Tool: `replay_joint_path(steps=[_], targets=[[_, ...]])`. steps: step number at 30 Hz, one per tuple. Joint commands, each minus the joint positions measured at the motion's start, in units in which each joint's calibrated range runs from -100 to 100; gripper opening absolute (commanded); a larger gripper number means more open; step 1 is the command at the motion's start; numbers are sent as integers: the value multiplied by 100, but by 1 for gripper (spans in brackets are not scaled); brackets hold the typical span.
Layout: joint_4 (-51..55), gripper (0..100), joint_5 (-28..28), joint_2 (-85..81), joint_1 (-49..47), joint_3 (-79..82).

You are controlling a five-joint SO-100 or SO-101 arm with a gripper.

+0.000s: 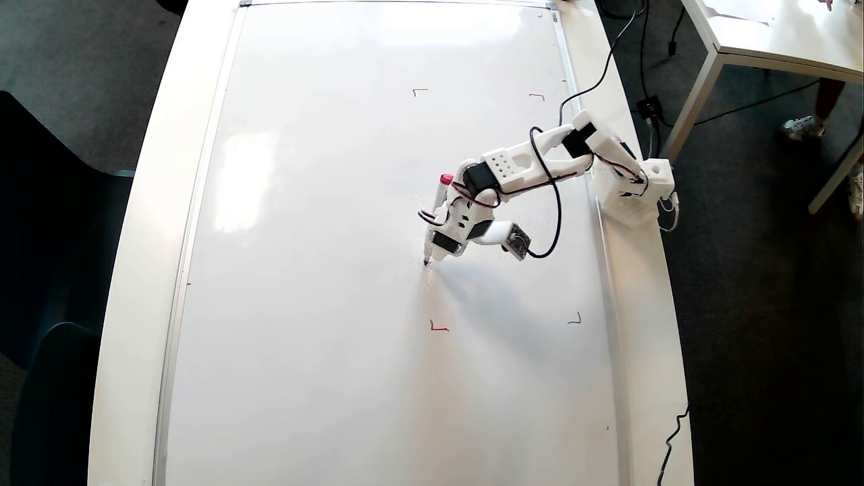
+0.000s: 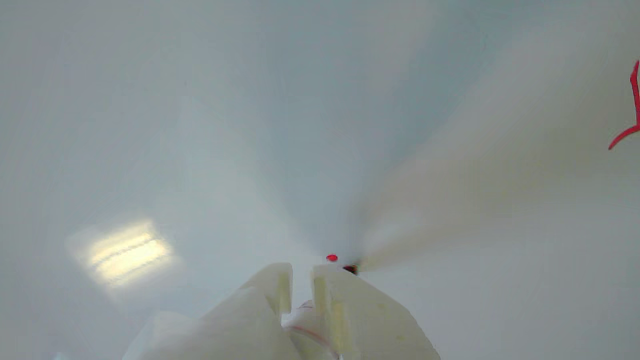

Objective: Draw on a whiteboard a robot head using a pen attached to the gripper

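Observation:
The whiteboard (image 1: 324,202) fills most of the overhead view, and its glossy surface (image 2: 250,100) fills the wrist view. My gripper (image 1: 442,243) is shut on the pen (image 1: 439,197), which stands steeply with its red cap up and its dark tip on the board near the middle. In the wrist view the gripper (image 2: 300,280) rises from the bottom edge with the pen's dark tip (image 2: 352,269) just beyond it. A small red dot (image 2: 331,258) lies on the board beside the tip. No robot head outline shows on the board.
Small red corner marks (image 1: 439,328) (image 1: 575,320) (image 1: 420,91) (image 1: 537,96) frame the area around the pen; one shows in the wrist view (image 2: 632,115). The arm's base (image 1: 634,192) stands on the tabletop rim right of the board. Another white table (image 1: 776,34) stands top right.

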Motion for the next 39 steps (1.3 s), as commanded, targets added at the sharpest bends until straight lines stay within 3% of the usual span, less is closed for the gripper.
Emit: replay_joint_path(steps=[1, 14, 39], targets=[[-49, 1, 17, 10, -74, -166], [20, 1, 22, -149, -74, 605], [-67, 1, 12, -2874, -509, 5027]])
